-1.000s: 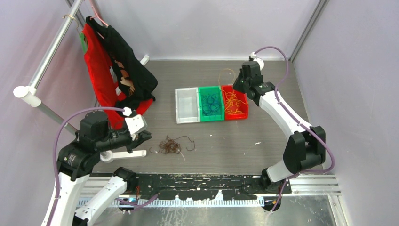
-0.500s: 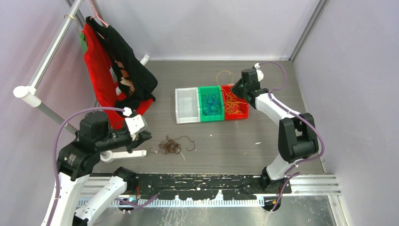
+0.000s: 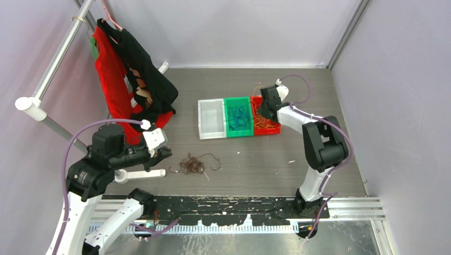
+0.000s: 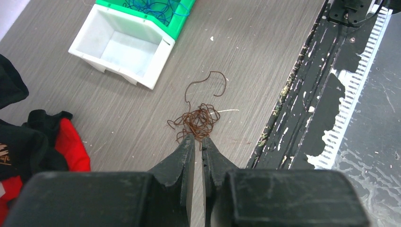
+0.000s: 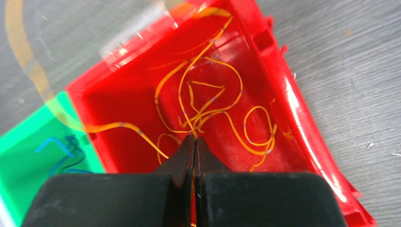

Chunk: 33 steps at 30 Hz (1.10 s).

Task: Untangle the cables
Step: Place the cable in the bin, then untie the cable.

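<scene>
The cables lie sorted by colour. A dark brown tangle (image 3: 192, 164) (image 4: 201, 120) lies on the table just beyond my left gripper (image 3: 166, 153) (image 4: 198, 138), whose jaws stand nearly together with only a slim gap and nothing visibly between them. Yellow-orange cables (image 5: 213, 101) (image 3: 261, 119) lie in the red bin (image 3: 271, 130) (image 5: 293, 109). My right gripper (image 5: 194, 138) (image 3: 264, 106) hangs low over that bin, shut on a yellow-orange strand that runs between its fingers. Blue cables (image 3: 239, 118) fill the green bin (image 3: 238, 134).
An empty white bin (image 3: 211, 118) (image 4: 120, 49) adjoins the green one on its left. Red and black clothes (image 3: 133, 79) hang from a rail at the back left. A black mounting strip (image 3: 228, 204) runs along the near table edge.
My right arm has come down over the red bin, bringing the raised orange loop down with it. The left arm and brown tangle have stayed put.
</scene>
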### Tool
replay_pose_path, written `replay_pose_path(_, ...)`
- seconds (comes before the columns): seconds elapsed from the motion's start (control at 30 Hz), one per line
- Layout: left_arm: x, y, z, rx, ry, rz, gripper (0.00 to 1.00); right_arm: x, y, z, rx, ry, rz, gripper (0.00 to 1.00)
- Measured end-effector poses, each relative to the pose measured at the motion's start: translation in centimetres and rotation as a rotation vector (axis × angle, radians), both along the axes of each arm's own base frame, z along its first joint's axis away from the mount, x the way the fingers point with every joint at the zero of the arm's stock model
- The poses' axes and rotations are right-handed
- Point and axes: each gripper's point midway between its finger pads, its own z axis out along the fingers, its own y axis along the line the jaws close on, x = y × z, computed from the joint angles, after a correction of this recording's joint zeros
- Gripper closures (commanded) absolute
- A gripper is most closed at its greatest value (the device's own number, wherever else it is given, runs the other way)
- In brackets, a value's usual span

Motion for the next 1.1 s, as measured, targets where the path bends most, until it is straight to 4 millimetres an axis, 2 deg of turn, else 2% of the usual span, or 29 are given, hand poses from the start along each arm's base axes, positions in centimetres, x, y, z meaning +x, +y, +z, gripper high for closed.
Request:
replay_pose_path(0.07,0.0,0.0,0.0,0.001,0.000,0.000,0.88,-0.4,0.0,-1.7,-0.036,0.037,0.005,0.98)
replay_pose_path(0.17,0.0,0.0,0.0,0.003,-0.005,-0.003,0.88,-0.9,0.0,-3.1,-0.074,0.078,0.012,0.81)
replay_pose_path(0.27,0.0,0.0,0.0,0.005,-0.007,-0.005,0.88,-0.8,-0.2,-2.8,-0.086,0.078,0.014,0.66)
replay_pose_path(0.33,0.0,0.0,0.0,0.006,-0.009,-0.006,0.88,-0.6,-0.2,-2.1,-0.093,0.071,0.022,0.61)
replay_pose_path(0.43,0.1,0.0,0.0,0.008,-0.010,-0.007,0.88,-0.7,-0.3,-0.2,-0.099,0.050,0.035,0.59)
replay_pose_path(0.57,0.1,0.0,0.0,0.008,-0.009,-0.007,0.87,-1.4,-0.5,3.8,-0.097,-0.008,0.061,0.58)
replay_pose_path(0.7,0.1,0.0,-0.1,0.009,-0.007,-0.007,0.87,-1.9,-1.1,6.9,-0.103,-0.058,0.071,0.53)
replay_pose_path(0.9,0.1,0.0,-0.5,0.011,0.003,-0.010,0.86,-2.9,-1.4,8.4,-0.127,-0.064,0.097,0.52)
replay_pose_path(1.0,0.0,-0.1,-0.8,0.012,0.014,-0.014,0.86,-3.8,0.0,9.6,-0.136,-0.087,0.148,0.53)
replay_pose_path(1.03,0.0,-0.1,-1.0,0.013,0.020,-0.015,0.86,-4.3,1.3,10.3,-0.139,-0.106,0.186,0.54)
replay_pose_path(1.1,0.1,-0.2,-1.4,0.018,0.033,-0.017,0.86,-6.4,6.2,11.8,-0.131,-0.159,0.326,0.54)
